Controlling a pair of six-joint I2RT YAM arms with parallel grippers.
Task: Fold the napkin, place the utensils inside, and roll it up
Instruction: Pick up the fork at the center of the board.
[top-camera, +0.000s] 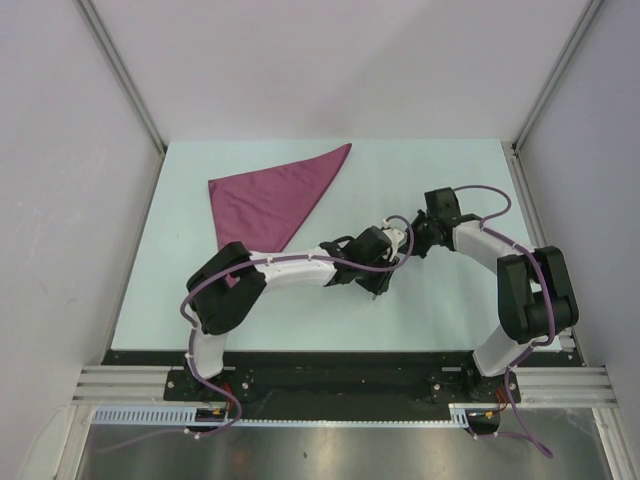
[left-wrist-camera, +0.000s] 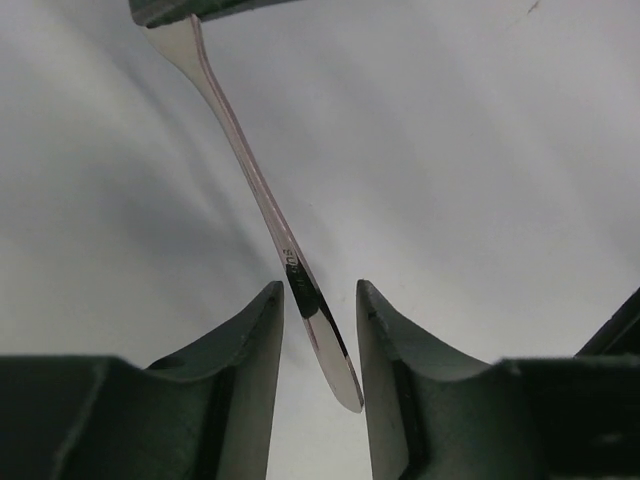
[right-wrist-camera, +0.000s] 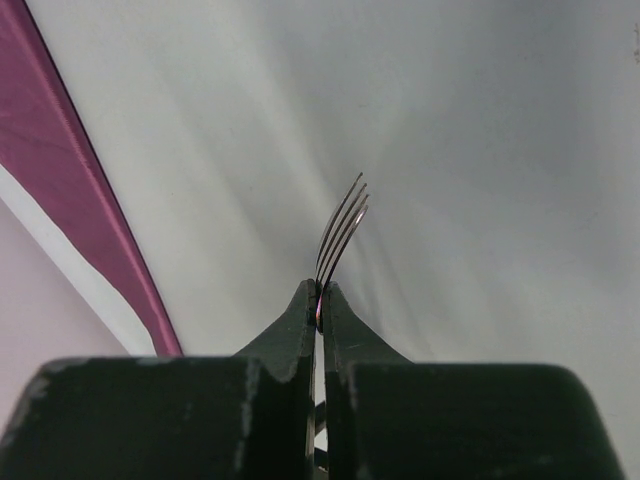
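The maroon napkin (top-camera: 270, 200) lies folded into a triangle at the back left of the table; its edge shows in the right wrist view (right-wrist-camera: 70, 180). My right gripper (top-camera: 416, 240) (right-wrist-camera: 320, 288) is shut on the silvery fork, whose tines (right-wrist-camera: 342, 225) stick out past the fingertips. It holds the fork above the table. In the left wrist view the fork's handle (left-wrist-camera: 258, 190) runs down between my left gripper's jaws (left-wrist-camera: 318, 288). Those jaws are open, one on each side of the handle end, with gaps on both sides. The left gripper (top-camera: 378, 268) sits right beside the right one, mid-table.
The white table (top-camera: 450, 180) has raised side walls left and right and a black rail along the near edge. Purple cables loop along both arms. The two wrists are close together near the table's middle.
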